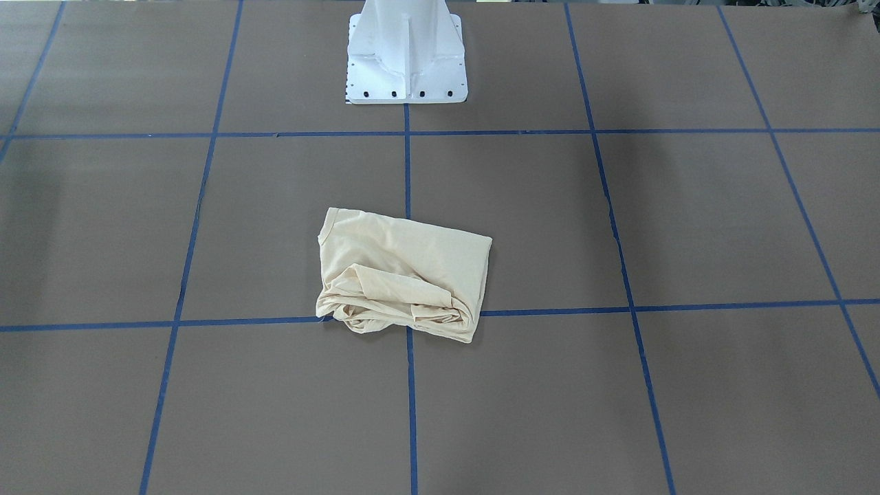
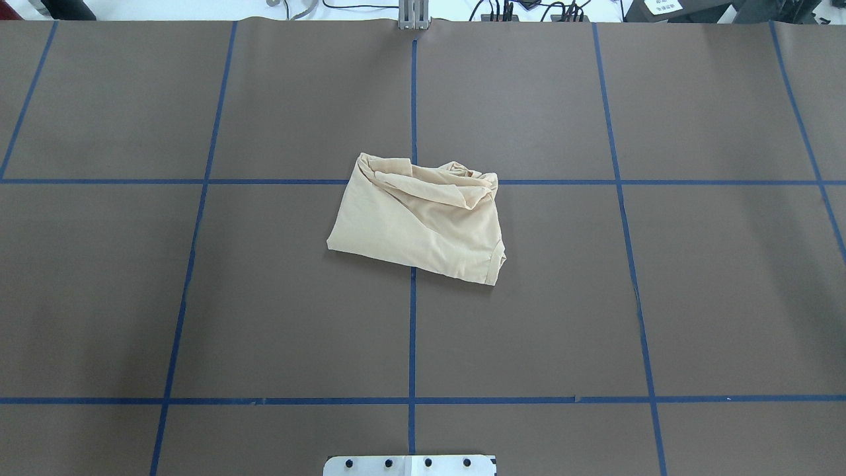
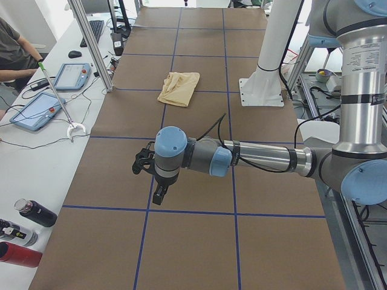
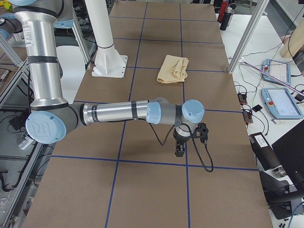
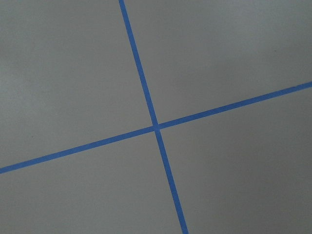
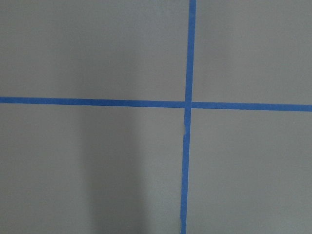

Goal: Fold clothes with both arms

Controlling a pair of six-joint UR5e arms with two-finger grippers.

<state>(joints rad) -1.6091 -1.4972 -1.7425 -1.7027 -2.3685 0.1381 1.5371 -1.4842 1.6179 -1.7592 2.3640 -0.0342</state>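
Note:
The clothes [image 1: 405, 275] lie as one folded, rumpled cream-yellow bundle in the middle of the brown table [image 2: 264, 297], over a crossing of blue tape lines; the print is hidden. The same bundle shows in the overhead view as clothes [image 2: 416, 221] and in both side views as clothes [image 3: 179, 88] and clothes [image 4: 173, 69]. My left gripper [image 3: 158, 196] hangs over the table's left end, far from the bundle. My right gripper [image 4: 179, 149] hangs over the right end, equally far. I cannot tell whether either is open or shut. Both wrist views show only bare table and tape.
The white pedestal base [image 1: 407, 62] stands at the robot's edge of the table. A seated person [image 3: 12, 51], teach pendants [image 3: 36, 112] and bottles [image 3: 36, 214] are on a side bench. An aluminium post [image 4: 247, 33] and more pendants [image 4: 280, 102] stand beside the table's far side.

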